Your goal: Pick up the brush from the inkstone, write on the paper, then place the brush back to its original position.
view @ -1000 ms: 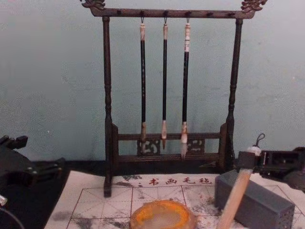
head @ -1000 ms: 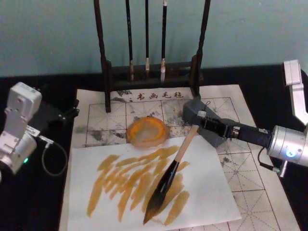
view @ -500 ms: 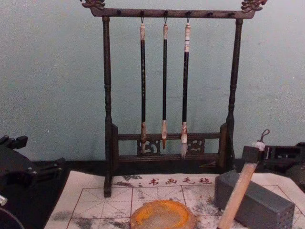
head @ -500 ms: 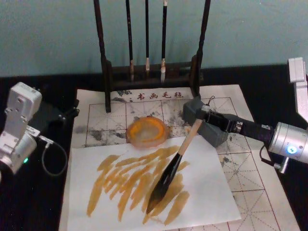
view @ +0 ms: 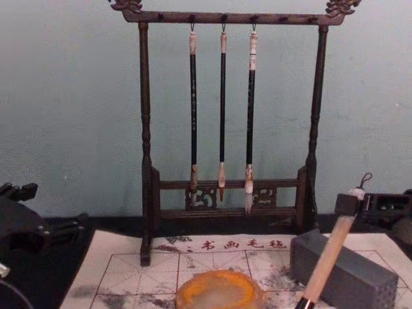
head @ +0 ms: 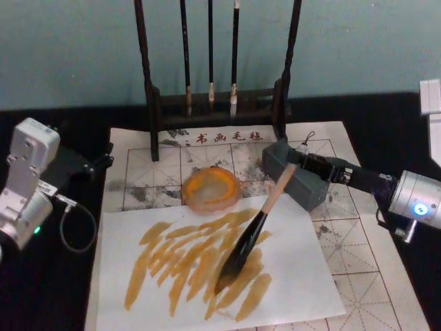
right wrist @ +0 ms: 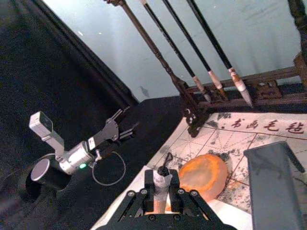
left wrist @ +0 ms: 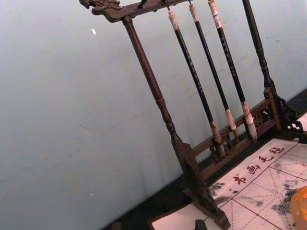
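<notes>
Your right hand (head: 295, 164) grips one thick tan-handled brush (head: 251, 234); one round orange inkstone (head: 210, 187) to its left; left hand (right wrist: 122, 127) parked, fingers spread.

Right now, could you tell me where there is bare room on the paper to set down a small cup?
The gridded paper lies bare at front right, between the white sheet and the paper's right edge. The middle is crowded: inkstone, grey block, and the right claw holding the brush on the sheet.

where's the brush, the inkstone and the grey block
brush (head: 278, 189): head view, tan handle
inkstone (head: 211, 187): head view, pale centre
grey block (view: 360, 286): chest view, long side face
</notes>
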`<state>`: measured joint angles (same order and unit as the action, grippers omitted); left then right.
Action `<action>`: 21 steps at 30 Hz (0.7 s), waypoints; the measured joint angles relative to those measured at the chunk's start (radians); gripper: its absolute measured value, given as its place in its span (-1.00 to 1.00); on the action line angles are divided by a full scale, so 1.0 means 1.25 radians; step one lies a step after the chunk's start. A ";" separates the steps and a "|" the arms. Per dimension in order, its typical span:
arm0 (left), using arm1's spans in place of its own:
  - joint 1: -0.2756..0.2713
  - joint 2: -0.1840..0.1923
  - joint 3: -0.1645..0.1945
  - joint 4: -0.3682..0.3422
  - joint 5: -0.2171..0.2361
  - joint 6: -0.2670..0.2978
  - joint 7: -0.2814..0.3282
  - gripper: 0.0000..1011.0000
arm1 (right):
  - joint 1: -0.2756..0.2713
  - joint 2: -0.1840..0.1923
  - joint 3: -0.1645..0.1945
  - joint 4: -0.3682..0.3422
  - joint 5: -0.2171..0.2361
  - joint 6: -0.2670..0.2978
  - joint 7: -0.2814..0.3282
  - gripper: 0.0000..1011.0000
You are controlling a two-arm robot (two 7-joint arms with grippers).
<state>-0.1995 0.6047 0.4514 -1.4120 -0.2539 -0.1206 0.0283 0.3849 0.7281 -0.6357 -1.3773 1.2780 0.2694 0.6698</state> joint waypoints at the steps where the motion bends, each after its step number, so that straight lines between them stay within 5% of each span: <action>1: 0.000 0.000 0.000 0.000 0.000 0.000 0.000 0.98 | 0.000 -0.001 0.002 0.002 0.000 0.000 -0.002 -0.60; 21: 0.000 0.000 0.000 0.000 0.000 0.000 0.000 0.98 | -0.009 -0.006 0.036 0.017 -0.003 -0.013 -0.032 -0.60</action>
<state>-0.1995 0.6047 0.4514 -1.4120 -0.2539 -0.1205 0.0283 0.3738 0.7207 -0.5908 -1.3561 1.2746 0.2525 0.6300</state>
